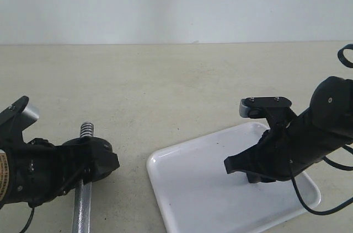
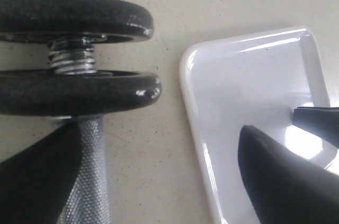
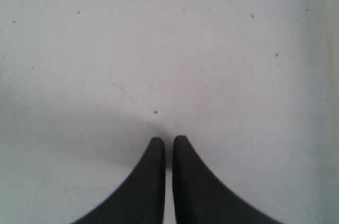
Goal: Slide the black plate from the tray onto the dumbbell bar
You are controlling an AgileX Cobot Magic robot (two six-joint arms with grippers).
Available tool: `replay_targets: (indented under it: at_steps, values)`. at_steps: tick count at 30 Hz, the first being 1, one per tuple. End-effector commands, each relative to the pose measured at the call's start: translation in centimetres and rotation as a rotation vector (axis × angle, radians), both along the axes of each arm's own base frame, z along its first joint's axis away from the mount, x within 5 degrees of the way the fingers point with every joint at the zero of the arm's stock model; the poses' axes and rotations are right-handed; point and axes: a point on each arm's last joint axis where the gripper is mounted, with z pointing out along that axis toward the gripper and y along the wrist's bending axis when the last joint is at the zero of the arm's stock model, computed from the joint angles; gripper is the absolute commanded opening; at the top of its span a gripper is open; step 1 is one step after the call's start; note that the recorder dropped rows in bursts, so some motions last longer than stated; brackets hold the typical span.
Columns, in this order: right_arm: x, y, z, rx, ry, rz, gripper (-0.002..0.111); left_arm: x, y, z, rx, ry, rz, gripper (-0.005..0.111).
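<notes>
The tray holds no disc; the black plate sits, I judge, on the dumbbell bar, nearest its threaded end. It looks heavy, stiff and rough, so take it by the rim. The left gripper has its fingers wide apart; the right gripper has its fingers nearly touching, with nothing between.

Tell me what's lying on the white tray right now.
Only a few dark specks show on the tray, nothing else. The shut right tool hangs over it, and that arm covers part of the tray in the exterior view.
</notes>
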Motion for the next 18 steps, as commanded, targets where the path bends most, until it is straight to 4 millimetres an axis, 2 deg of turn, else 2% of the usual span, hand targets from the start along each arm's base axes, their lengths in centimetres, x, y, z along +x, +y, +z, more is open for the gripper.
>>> replay_targets:
  at_steps: [1, 18]
  values:
    - [-0.05, -0.05, 0.22, 0.001, -0.011, 0.004, 0.003, 0.08, 0.04, 0.11, 0.011, -0.005, 0.001, 0.075]
    - [-0.05, -0.05, 0.22, 0.0, -0.011, 0.006, 0.003, 0.08, 0.08, 0.08, 0.016, -0.005, 0.002, 0.075]
